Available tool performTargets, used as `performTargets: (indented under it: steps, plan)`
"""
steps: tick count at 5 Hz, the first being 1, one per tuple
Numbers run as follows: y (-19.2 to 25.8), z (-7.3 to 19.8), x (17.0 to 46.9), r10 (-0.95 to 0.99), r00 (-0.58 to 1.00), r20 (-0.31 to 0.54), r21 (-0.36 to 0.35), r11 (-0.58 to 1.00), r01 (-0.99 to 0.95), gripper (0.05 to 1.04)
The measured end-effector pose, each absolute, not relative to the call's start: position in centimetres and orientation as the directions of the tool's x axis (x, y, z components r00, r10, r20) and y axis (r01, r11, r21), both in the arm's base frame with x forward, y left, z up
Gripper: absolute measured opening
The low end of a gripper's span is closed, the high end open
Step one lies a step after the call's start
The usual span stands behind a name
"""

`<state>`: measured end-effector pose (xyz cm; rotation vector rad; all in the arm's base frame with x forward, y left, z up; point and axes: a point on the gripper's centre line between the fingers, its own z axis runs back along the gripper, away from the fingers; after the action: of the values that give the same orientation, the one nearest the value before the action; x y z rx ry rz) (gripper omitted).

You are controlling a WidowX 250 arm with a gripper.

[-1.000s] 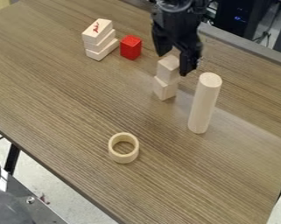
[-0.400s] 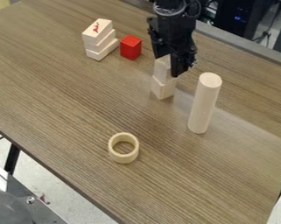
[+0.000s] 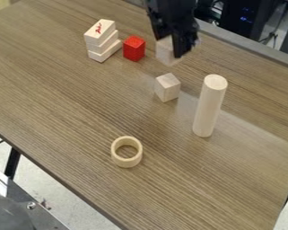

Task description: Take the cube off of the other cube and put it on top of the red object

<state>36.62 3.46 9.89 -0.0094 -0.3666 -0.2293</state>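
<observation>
A black gripper (image 3: 170, 46) holds a pale wooden cube (image 3: 165, 50) in the air over the far part of a wood-grain table (image 3: 62, 99), its fingers closed on the cube's sides. The other cube (image 3: 168, 88) stands on the tabletop below, on the near side of the held one and apart from it. To the left of the held cube, near it, the red block (image 3: 134, 48) sits upright on the table, its top bare. Just beside the red block, farther left, three white blocks (image 3: 101, 41) rise in an uneven stack, the uppermost bearing a red marking. A tall pale cylinder (image 3: 209, 108) stands on end to the right of the other cube, while a wooden ring (image 3: 127, 164) rests toward the near side, well apart from the rest. Dark equipment (image 3: 239, 18) lies beyond the table's far edge, at right.
</observation>
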Motion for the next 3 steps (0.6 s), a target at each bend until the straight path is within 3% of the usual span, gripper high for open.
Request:
performTargets:
  steps: [3]
  plan:
    - [7.3,8.9,39.6,-0.092,0.933,0.349,0.07,0.995,0.072,0.567]
